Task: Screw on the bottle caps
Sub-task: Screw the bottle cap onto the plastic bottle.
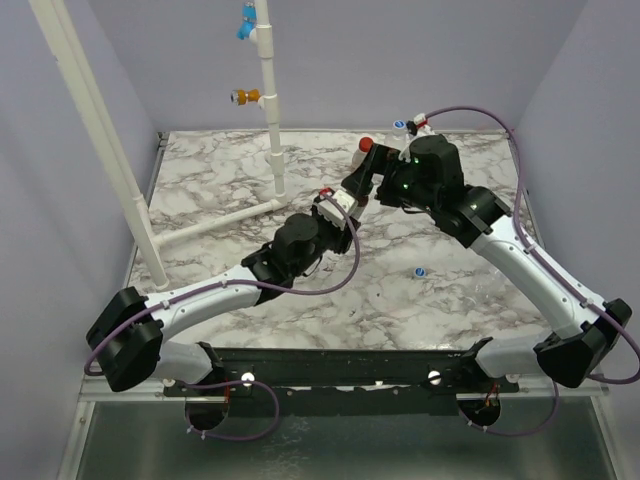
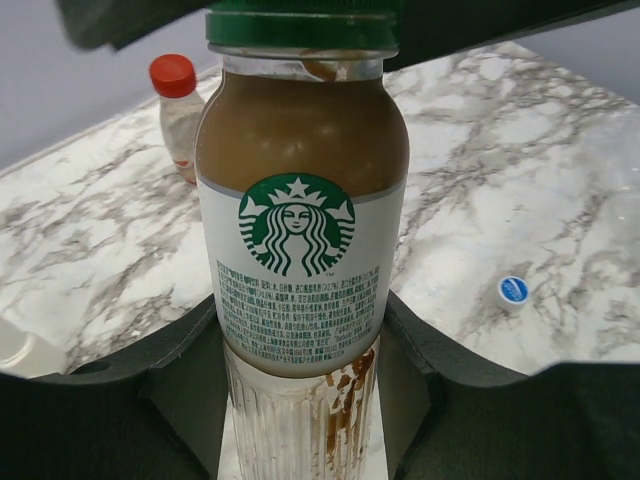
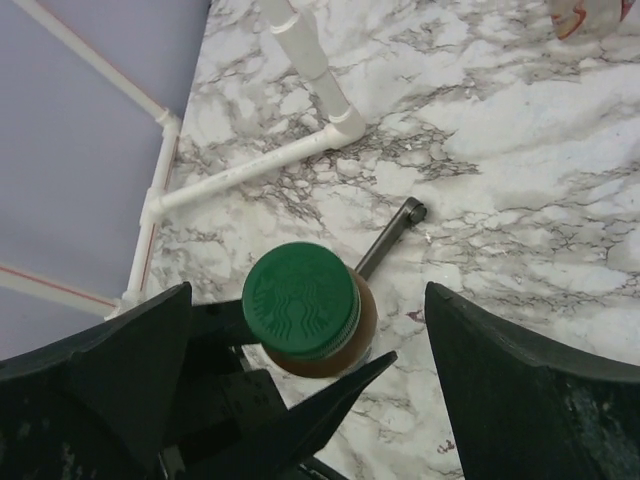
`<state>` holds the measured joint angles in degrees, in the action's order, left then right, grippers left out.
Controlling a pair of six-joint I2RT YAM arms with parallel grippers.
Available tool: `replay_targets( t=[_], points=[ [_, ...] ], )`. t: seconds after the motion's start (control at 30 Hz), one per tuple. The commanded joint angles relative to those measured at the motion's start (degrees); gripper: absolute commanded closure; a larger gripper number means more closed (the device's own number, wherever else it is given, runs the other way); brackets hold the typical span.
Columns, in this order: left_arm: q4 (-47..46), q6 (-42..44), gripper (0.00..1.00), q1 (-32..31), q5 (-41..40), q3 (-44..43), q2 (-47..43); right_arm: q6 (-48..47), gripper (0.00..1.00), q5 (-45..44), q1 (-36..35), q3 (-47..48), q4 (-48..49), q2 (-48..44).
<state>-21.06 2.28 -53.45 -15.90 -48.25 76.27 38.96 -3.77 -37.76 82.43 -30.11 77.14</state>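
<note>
My left gripper (image 2: pixel 300 335) is shut on the ribbed lower part of a Starbucks bottle (image 2: pixel 300 230) with brown liquid and a white label, and holds it upright. A green cap (image 2: pixel 300 25) sits on its neck. My right gripper (image 3: pixel 325 375) is open above it, with the green cap (image 3: pixel 300 300) between its fingers and clear gaps on both sides. In the top view the two grippers meet at mid-table, left (image 1: pixel 333 205) and right (image 1: pixel 362 180). A small clear bottle (image 2: pixel 182 135) with a red cap (image 2: pixel 172 75) stands behind. A white-and-blue cap (image 2: pixel 513 290) lies loose on the table.
A white pipe frame (image 1: pixel 272 120) with orange and blue fittings stands at the back left, and its foot (image 3: pixel 300 150) lies on the marble. A dark metal rod (image 3: pixel 390 235) lies by the bottle. Another white-and-blue cap (image 1: pixel 399 124) sits on a clear bottle at the far edge. The loose cap (image 1: pixel 420 271) lies right of centre.
</note>
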Motion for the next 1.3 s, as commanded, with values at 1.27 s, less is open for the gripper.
replay_targets(
  t=[1.27],
  points=[
    [-28.77, -42.85, 1.0, 16.54, 67.45, 8.44, -2.6, 9.65, 0.17, 61.81, 14.48, -26.44, 62.95, -6.87]
  ],
)
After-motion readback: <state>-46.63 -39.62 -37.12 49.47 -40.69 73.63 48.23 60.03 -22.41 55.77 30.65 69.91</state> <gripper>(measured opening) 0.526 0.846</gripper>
